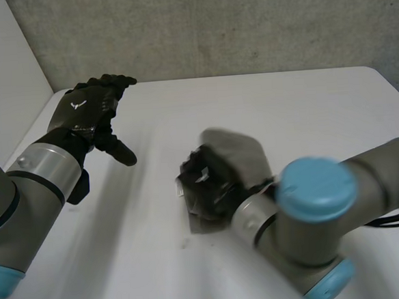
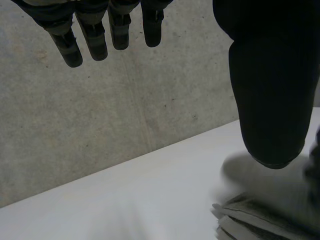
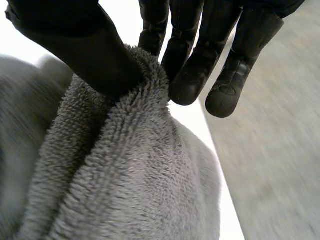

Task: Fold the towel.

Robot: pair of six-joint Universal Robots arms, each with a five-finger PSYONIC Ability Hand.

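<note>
Head view: grey towel (image 1: 244, 152) bunched near mid-bench, just toward 4 o'clock of centre, on the white bench (image 1: 299, 108). Part of it is blurred.

Right hand (image 1: 203, 180) is at the towel's 8 o'clock side, with its arm coming in from 4 o'clock. Right wrist view: right hand (image 3: 87, 47) is clamped on a raised fold of the towel (image 3: 130, 175), with the thumb on one side of the ridge and the fingertips (image 3: 187, 87) against the other. The pile is thick and looped, and the cloth hangs in soft rolls below the pinch.

Left hand (image 1: 86, 109) is at 10 o'clock on the bench, well apart from the towel. Left wrist view: its fingers (image 2: 90, 42) are straight and spread from the thumb, holding nothing. The towel's layered edge (image 2: 260, 222) lies past the thumb on the bench (image 2: 125, 200).

Grey concrete wall (image 1: 211, 25) at 12 o'clock.
</note>
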